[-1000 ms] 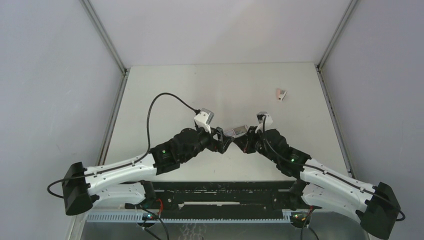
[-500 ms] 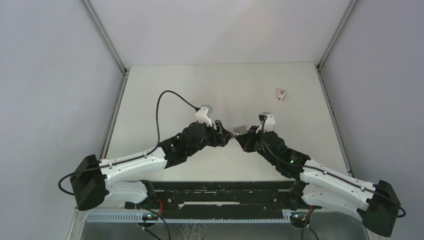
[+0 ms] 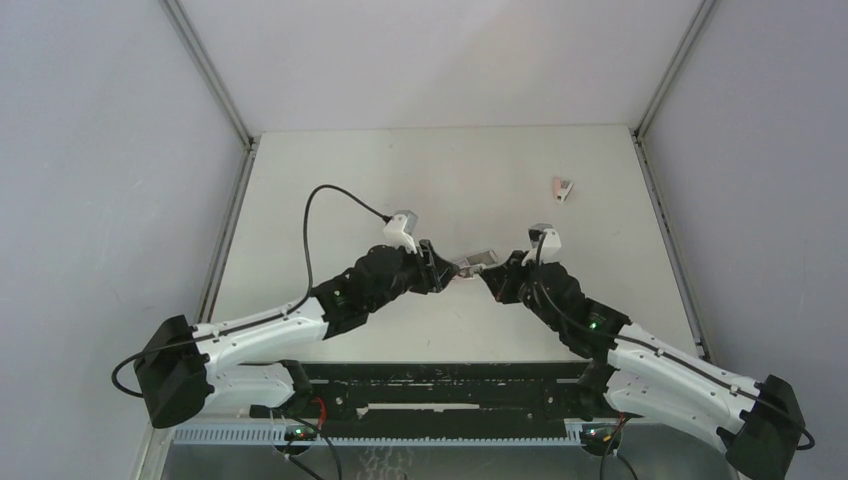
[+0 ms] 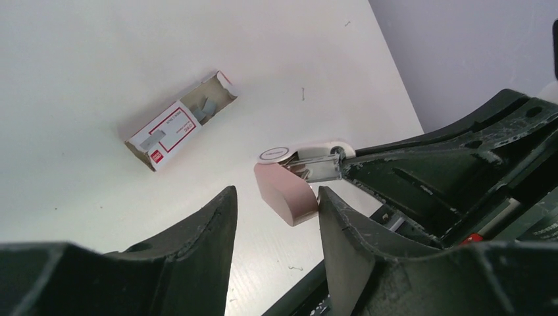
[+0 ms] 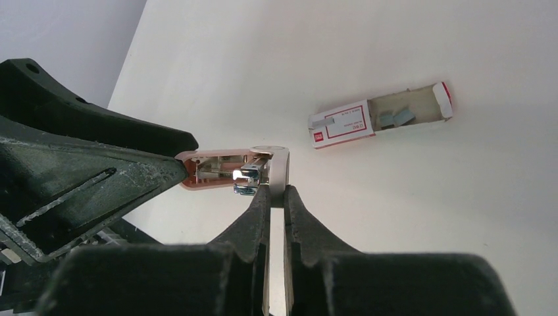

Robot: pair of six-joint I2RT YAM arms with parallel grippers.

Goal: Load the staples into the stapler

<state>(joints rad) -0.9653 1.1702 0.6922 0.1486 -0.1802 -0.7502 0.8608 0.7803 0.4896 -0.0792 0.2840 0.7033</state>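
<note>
R gripper (image 5: 275, 192) is pinching the white end piece of the pink mini stapler (image 5: 217, 170) w/ fingers fully closed. It's holding the stapler up in the air, prob. so the metal channel is staying exposed for loading. L gripper (image 4: 276, 195) is sitting approx. half open around the pink body. The body is btwn its fingers, touching one pad w/ a gap at the other, so not clamped yet; likely closing to brace it.

The grey staples (image 5: 393, 118) are lying in the opened staple box (image 5: 345, 124) on the table (image 5: 395, 39), well beyond both sets of fingertips, untouched.

Vs 1 s ago: L jaws are narrowing from much wider and L wrist is shifting slightly away from R gripper. R grip is staying unchanged. A 2nd pink stapler (image 3: 563, 188) is sitting far past R fingers.
</note>
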